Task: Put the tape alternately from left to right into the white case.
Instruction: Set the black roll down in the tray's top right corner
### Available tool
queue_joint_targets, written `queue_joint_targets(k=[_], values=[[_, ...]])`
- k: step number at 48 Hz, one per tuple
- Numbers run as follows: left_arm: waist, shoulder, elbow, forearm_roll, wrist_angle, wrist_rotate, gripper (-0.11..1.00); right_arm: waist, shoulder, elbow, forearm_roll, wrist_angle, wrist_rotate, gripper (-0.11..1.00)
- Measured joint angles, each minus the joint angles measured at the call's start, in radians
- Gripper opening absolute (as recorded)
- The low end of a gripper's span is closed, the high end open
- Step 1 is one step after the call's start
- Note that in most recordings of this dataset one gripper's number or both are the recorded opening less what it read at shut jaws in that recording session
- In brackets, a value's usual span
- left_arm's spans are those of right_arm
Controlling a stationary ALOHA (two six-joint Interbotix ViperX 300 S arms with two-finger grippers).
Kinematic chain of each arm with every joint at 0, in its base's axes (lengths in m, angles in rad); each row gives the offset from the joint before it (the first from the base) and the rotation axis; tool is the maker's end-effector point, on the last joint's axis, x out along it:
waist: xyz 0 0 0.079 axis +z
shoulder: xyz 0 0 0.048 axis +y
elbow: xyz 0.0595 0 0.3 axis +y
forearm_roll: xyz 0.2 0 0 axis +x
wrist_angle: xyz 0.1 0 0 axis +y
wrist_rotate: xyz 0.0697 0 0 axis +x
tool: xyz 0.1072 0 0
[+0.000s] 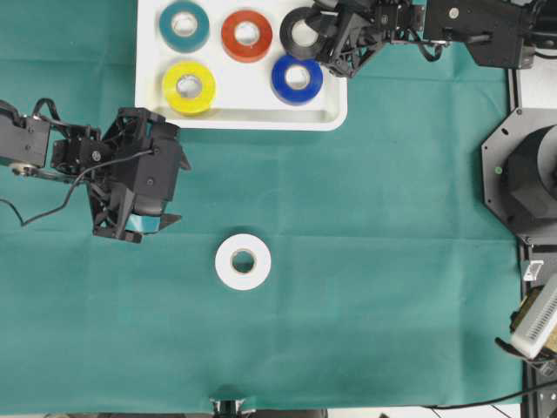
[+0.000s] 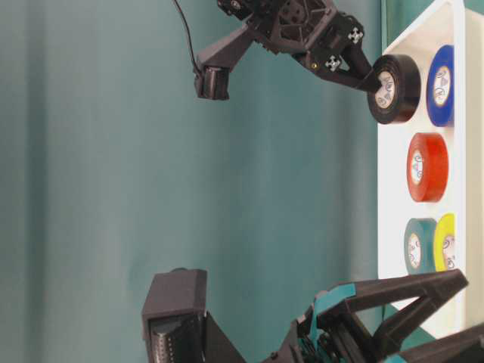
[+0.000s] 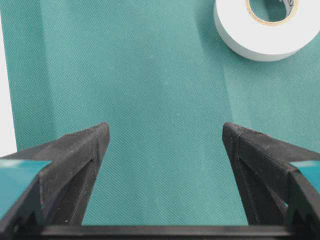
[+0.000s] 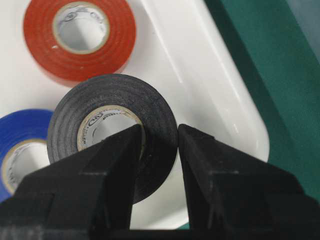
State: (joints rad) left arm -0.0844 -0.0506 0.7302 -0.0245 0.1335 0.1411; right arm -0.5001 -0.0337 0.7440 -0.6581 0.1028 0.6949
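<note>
The white case (image 1: 261, 122) lies at the far edge with teal (image 1: 184, 26), red (image 1: 246, 35), yellow (image 1: 188, 87) and blue (image 1: 297, 79) tape rolls inside. My right gripper (image 4: 160, 132) is shut on the black roll (image 4: 112, 89). One finger is in its core and the other outside, over the case's far right corner beside the blue roll (image 4: 20, 130). The white roll (image 1: 243, 261) lies flat on the green cloth. My left gripper (image 1: 161, 225) hovers open to its left, with only cloth between its fingers (image 3: 85, 150). The white roll (image 3: 250, 40) shows ahead to the right.
Green cloth (image 1: 374, 261) covers the table. Dark round equipment (image 1: 526, 174) stands off the right edge, with a small device (image 1: 535, 318) below it. A strip of the case (image 3: 4, 100) shows at the left edge of the left wrist view.
</note>
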Motion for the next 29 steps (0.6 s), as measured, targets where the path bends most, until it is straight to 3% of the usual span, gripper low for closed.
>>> queue_joint_targets(k=[29], values=[[-0.003,0.0,0.0,-0.002,0.0,0.0,0.97,-0.031,0.038,-0.029,-0.003,-0.012,-0.002,0.0]])
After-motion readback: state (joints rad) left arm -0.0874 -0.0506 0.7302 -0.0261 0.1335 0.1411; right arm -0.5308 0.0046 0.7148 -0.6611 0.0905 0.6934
